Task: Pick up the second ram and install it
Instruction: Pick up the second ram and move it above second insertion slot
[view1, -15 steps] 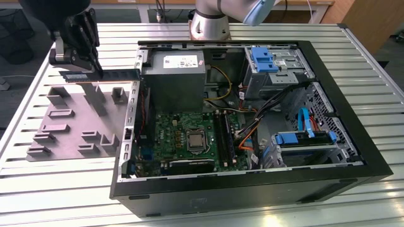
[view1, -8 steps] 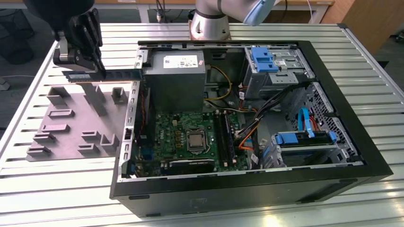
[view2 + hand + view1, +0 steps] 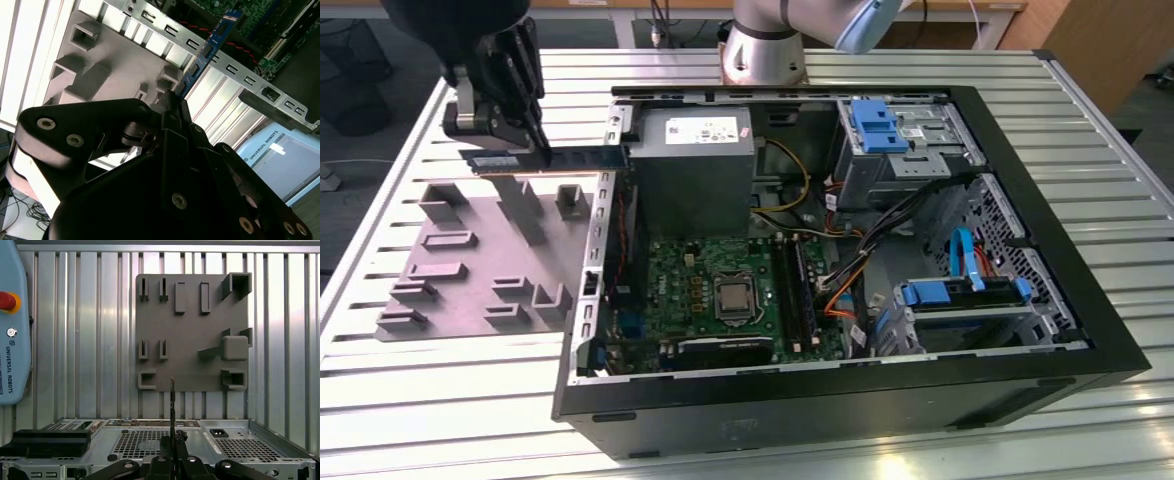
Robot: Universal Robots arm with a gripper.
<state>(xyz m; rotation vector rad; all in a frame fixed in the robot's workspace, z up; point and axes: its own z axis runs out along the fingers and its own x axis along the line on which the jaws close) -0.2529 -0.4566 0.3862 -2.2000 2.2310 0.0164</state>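
My gripper (image 3: pixel 507 140) hangs above the grey holder tray (image 3: pixel 467 270) at the exterior view's left, beside the open computer case. It is shut on the second ram (image 3: pixel 580 157), a long narrow stick held level, with its free end reaching the case's side wall. In the second wrist view the ram (image 3: pixel 210 45) shows as a blue-green board running out from the black fingers (image 3: pixel 172 107) over the case's metal edge. The first wrist view sees the ram (image 3: pixel 172 400) edge-on as a thin dark line above the gripper (image 3: pixel 172 450). The black slot rails (image 3: pixel 794 290) lie on the motherboard (image 3: pixel 707 290).
The open case (image 3: pixel 854 400) holds a power supply (image 3: pixel 694 160), blue drive brackets (image 3: pixel 961 295) and loose cables (image 3: pixel 847 270). The holder tray (image 3: pixel 190 330) carries several raised grey blocks. A teach pendant (image 3: pixel 12 325) lies on the ribbed metal table (image 3: pixel 427 400).
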